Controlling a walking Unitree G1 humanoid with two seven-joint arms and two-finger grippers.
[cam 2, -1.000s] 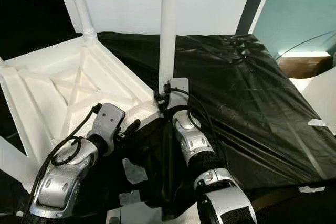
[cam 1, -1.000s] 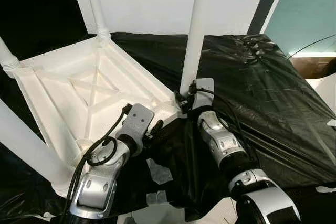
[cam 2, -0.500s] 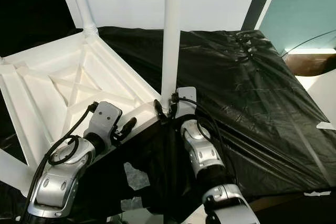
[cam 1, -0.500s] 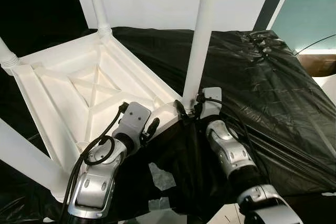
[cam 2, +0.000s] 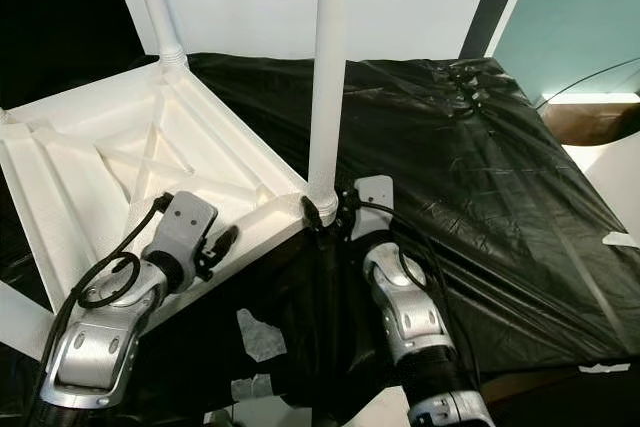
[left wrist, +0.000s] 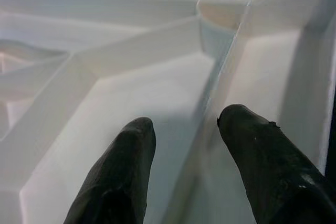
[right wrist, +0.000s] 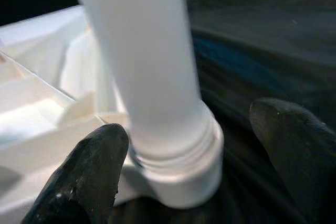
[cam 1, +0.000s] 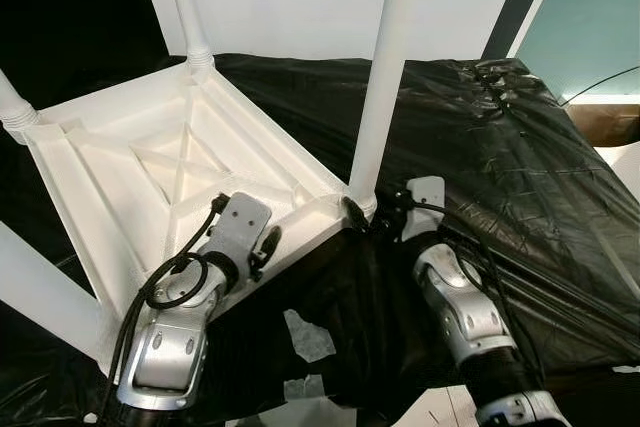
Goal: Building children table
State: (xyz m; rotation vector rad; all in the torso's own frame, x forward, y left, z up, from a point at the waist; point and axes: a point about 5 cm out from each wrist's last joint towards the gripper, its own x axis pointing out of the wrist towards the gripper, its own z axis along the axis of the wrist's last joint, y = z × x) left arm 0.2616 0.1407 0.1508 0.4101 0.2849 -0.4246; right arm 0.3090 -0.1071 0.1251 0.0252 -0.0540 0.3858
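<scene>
Black sheet (cam 1: 520, 177); white ribbed table (cam 1: 150, 177) upturned, legs (cam 1: 385, 67) upright

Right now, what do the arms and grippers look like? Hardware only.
Both arms are silver metallic shells with black joints. The left gripper and right gripper each have two blunt matte black fingers. Each wrist carries a light grey camera block, and looped black cables run along both forearms.

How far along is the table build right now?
The white tabletop lies upside down on the black sheet, with legs standing at its corners. In hand: the right gripper is open around the near leg at its threaded base, and the left gripper is open over the rim. Whether that leg is fully tight is unclear; flipping the table remains.
</scene>
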